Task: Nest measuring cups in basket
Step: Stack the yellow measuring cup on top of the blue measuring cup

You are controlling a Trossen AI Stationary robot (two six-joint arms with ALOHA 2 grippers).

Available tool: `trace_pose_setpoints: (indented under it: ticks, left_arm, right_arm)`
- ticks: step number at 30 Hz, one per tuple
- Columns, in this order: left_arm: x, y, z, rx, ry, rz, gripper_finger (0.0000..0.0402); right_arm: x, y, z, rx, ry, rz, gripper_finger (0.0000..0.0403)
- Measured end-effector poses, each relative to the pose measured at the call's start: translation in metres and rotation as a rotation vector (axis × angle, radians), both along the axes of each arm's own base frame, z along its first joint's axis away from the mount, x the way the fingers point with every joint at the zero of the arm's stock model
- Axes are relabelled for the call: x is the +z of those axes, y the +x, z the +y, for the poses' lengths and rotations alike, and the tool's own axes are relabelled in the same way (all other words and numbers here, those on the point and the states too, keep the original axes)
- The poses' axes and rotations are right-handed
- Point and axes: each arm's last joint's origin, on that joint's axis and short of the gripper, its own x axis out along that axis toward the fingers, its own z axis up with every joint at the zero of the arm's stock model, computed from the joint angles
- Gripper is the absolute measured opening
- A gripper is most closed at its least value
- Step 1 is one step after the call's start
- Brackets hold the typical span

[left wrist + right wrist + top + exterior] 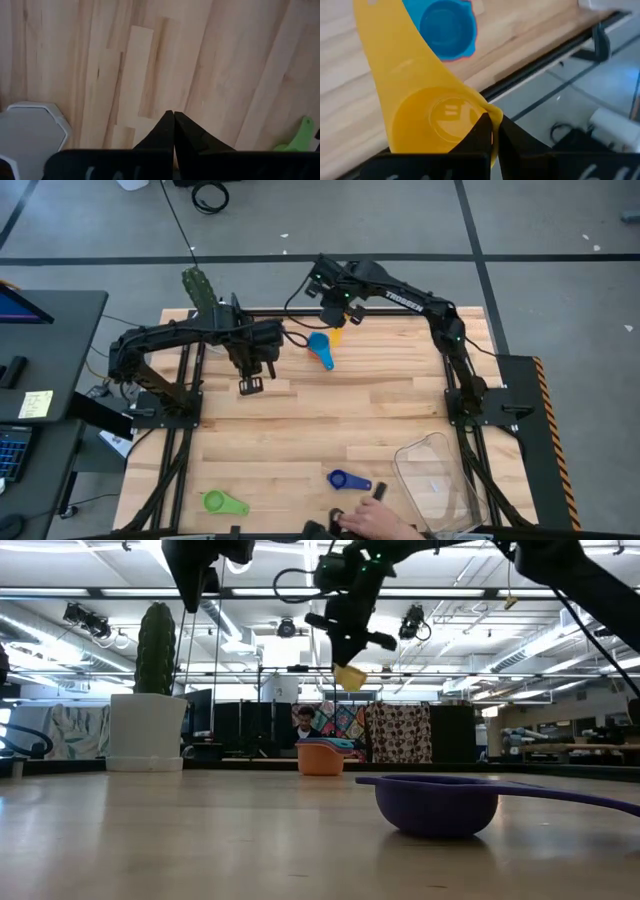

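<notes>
My right gripper [335,320] is shut on the yellow measuring cup [336,336], raised over the table's far edge; the low view shows the cup [350,677] hanging in the air. Below it, the light blue cup [320,350] sits nested in an orange one [320,758] on the table. The blue cup [345,479], the green cup [222,502] and the clear basket [440,480] stand near the table's near edge. My left gripper [173,120] hovers shut over bare wood at the far left, touching nothing. My right gripper pinches the yellow cup's rim [487,112], on the side away from the handle [380,45], between its two fingers. The fingers come from above. The cup is lifted clear and hangs tilted below the fingers [362,638].
A white hexagonal cactus pot [200,290] stands at the far left corner, close to my left arm. A person's hand [368,522] reaches in at the near edge, between the blue cup and the basket, beside a dark object [380,492]. Bare wood fills the table's middle.
</notes>
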Motion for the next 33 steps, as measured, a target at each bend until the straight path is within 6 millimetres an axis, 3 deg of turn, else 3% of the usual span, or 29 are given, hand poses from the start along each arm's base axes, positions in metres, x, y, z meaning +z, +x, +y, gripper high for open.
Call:
trace_pose_setpoints:
  ticks: [7,20,33]
  left_arm:
    - [0.003,-0.004,0.009,0.033,-0.062,-0.027,0.0004]
    - [0.002,-0.008,0.026,0.074,-0.062,-0.03,0.0004]
    - [0.002,-0.015,0.041,0.093,-0.059,-0.018,0.0004]
  right_arm:
    - [-0.023,0.015,-0.003,0.199,0.078,-0.02,0.0014]
    - [-0.069,0.036,-0.014,0.271,0.116,0.012,0.0014]
    - [-0.07,0.034,-0.014,0.303,0.222,-0.037,0.0014]
